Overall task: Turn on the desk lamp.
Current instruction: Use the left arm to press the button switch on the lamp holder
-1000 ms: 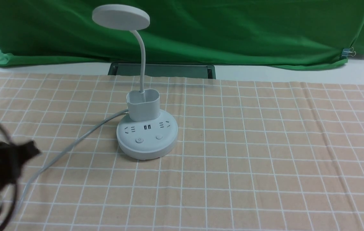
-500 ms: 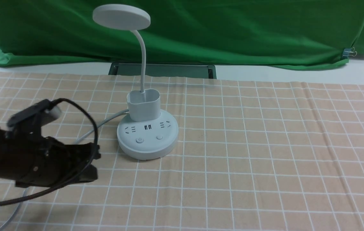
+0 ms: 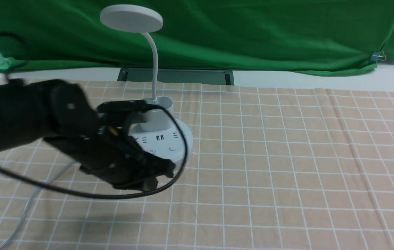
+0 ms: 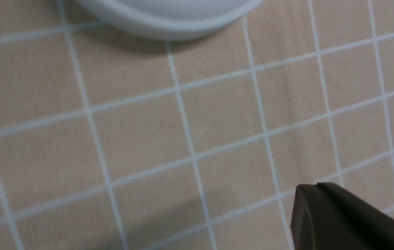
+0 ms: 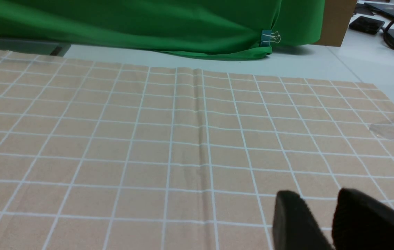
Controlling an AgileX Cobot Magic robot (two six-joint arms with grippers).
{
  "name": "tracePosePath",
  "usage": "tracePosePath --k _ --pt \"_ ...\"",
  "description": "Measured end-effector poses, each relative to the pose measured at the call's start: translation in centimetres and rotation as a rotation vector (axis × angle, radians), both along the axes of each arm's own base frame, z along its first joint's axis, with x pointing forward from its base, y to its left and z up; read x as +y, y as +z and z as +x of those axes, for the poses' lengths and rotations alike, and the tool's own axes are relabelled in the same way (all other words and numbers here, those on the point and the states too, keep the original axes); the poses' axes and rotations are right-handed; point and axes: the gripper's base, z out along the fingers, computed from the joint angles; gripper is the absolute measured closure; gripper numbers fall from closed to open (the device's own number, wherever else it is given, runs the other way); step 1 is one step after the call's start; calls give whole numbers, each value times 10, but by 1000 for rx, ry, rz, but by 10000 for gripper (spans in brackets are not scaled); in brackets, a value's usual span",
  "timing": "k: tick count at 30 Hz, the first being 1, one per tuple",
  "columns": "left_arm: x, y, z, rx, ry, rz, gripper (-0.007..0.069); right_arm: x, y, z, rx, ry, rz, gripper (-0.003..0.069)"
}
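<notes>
Lamp (image 3: 131, 19) stands upright left of centre in the front view; left pincer (image 4: 318, 185), clenched on nothing, hangs before its base. Right pincer (image 5: 316, 194) is slightly parted, released.

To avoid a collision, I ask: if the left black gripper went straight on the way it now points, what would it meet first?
Probably the beige tablecloth with white grid lines: the left gripper seems to point down at it, beside the round white lamp base. Depth is unclear.
</notes>
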Motion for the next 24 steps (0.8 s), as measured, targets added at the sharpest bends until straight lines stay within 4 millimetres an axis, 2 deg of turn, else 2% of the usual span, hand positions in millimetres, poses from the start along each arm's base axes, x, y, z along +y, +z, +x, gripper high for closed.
tracePosePath --k 2,10,24 --pt "-7 -3 6 -6 -3 7 623 0 0 0 0 0 0 419" --pt "-10 -11 16 -20 3 22 623 0 0 0 0 0 0 419" --pt "-15 13 32 -135 -8 8 623 0 0 0 0 0 0 419"
